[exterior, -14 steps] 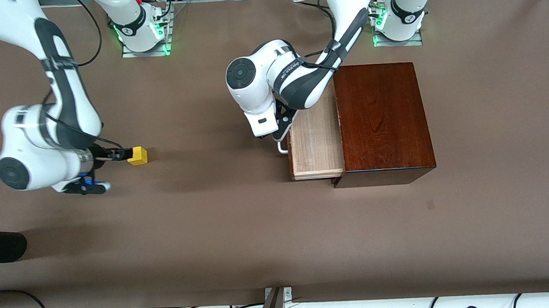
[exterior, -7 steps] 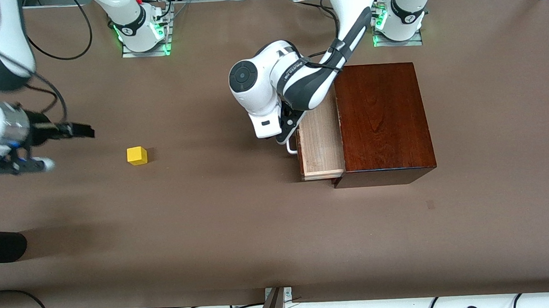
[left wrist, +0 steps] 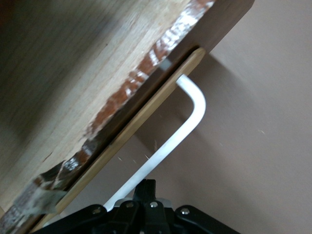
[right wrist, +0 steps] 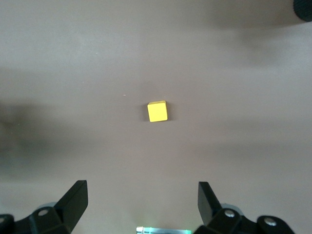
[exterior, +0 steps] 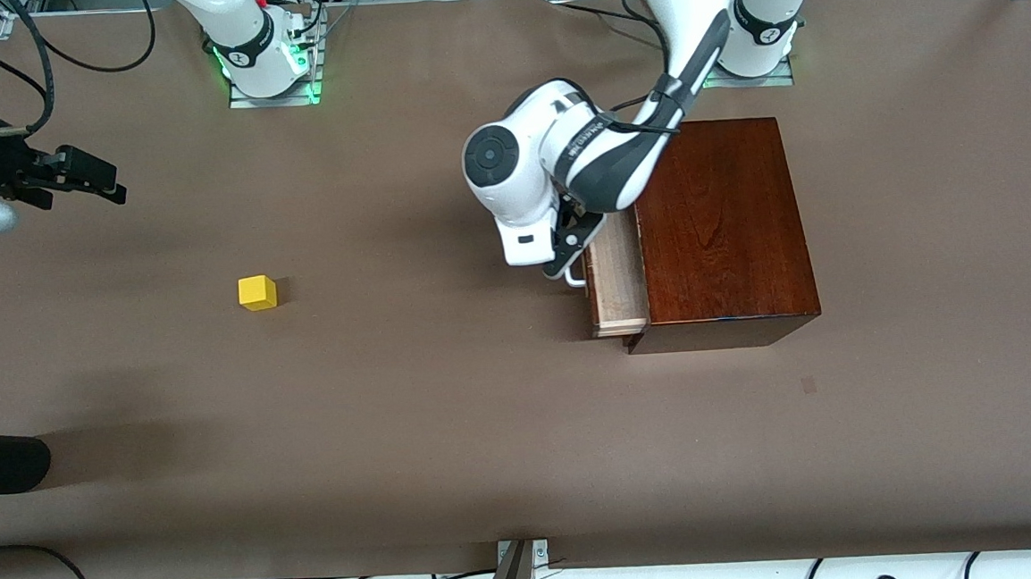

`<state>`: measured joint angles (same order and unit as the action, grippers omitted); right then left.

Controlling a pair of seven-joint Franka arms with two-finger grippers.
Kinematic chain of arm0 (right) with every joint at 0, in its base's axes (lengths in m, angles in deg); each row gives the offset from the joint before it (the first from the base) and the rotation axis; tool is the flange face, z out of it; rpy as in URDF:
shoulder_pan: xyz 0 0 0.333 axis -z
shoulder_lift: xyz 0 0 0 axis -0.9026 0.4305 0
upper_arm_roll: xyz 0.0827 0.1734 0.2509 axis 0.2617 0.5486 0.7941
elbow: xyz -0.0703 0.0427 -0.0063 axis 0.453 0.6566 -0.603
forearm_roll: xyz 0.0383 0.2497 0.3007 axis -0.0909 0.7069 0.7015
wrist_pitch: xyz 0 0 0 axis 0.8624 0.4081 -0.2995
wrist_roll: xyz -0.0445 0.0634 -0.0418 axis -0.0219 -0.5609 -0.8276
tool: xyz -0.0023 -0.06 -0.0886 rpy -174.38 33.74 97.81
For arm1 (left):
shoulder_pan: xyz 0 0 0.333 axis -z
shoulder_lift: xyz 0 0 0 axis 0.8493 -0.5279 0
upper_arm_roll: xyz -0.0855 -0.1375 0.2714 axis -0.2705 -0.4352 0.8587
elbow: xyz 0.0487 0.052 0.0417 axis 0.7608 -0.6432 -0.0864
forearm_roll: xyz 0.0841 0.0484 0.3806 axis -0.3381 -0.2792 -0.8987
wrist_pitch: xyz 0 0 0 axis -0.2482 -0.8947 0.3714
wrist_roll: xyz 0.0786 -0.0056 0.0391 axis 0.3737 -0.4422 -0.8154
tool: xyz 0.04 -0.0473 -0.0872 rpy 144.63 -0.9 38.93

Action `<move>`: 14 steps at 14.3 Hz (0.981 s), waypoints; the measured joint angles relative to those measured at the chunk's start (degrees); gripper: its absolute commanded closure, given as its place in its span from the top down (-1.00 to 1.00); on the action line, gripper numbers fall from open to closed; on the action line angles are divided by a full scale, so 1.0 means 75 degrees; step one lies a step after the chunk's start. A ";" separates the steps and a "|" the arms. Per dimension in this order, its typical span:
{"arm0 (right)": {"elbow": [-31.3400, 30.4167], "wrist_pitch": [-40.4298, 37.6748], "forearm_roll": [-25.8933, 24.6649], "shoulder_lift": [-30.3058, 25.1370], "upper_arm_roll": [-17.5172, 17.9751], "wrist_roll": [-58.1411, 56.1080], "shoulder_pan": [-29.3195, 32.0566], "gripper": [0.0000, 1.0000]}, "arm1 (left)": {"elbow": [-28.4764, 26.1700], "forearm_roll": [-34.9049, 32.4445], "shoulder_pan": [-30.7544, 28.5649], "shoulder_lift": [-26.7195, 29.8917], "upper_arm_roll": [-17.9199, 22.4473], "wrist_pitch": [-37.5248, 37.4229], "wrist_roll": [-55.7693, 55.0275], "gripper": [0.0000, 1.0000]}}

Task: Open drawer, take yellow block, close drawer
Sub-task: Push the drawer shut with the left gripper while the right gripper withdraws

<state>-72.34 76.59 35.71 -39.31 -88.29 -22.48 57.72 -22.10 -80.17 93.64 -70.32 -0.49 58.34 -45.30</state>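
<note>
We see the yellow block (exterior: 257, 293) sitting alone on the brown tabletop (exterior: 453, 436), toward the right arm's end, well apart from the mahogany box (exterior: 722, 223). The drawer (exterior: 618, 279) sticks out only a little, pale wood showing. Left hand (exterior: 575, 266) is down at the drawer front, clamped on the white handle (exterior: 577, 279). Right hand (exterior: 106, 185) is up over bare tabletop at the edge of our view, fingers spread and holding nothing, nowhere near the block.
</note>
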 measured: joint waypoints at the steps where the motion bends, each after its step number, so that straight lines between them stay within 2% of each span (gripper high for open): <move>1: -0.0173 0.0107 -0.0035 -0.0102 0.0002 -0.0002 0.0000 1.00 | -0.0178 -0.0065 -0.0153 0.0105 0.0070 -0.0055 0.0213 -1.00; 4: -0.0312 0.0227 -0.0062 -0.0124 0.0072 -0.0021 -0.0020 1.00 | -0.0562 -0.0038 -0.0611 0.0355 0.0124 0.0011 0.0846 -1.00; 8: -0.0409 0.0300 -0.0067 -0.0116 0.0171 -0.0021 -0.0116 1.00 | -0.0631 -0.0031 -0.0627 0.0500 0.0095 0.0115 0.0879 -1.00; 9: -0.0419 0.0279 -0.0068 -0.0116 0.0174 -0.0021 -0.0118 1.00 | -0.0602 0.0116 -0.0633 0.0624 0.0097 0.0122 0.0879 -0.89; 10: -0.0434 0.0269 -0.0069 -0.0116 0.0173 -0.0021 -0.0117 1.00 | -0.0573 0.0507 -0.0643 0.0824 0.0099 0.0120 0.0881 -0.41; 12: -0.0457 0.0258 -0.0070 -0.0112 0.0173 -0.0020 -0.0117 1.00 | -0.0534 0.1073 -0.0647 0.1260 0.0092 0.0111 0.0911 0.02; 13: -0.0469 0.0249 -0.0071 -0.0112 0.0173 -0.0020 -0.0117 1.00 | -0.0526 0.1175 -0.0648 0.1460 0.0072 0.0106 0.0930 0.60; 14: -0.0480 0.0226 -0.0072 -0.0111 0.0171 -0.0020 -0.0117 1.00 | -0.0523 0.1212 -0.0654 0.1653 0.0033 0.0095 0.0936 1.00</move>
<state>-75.94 78.29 35.17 -40.14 -87.01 -22.63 56.85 -26.03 -71.08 88.73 -57.93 -0.24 59.05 -38.28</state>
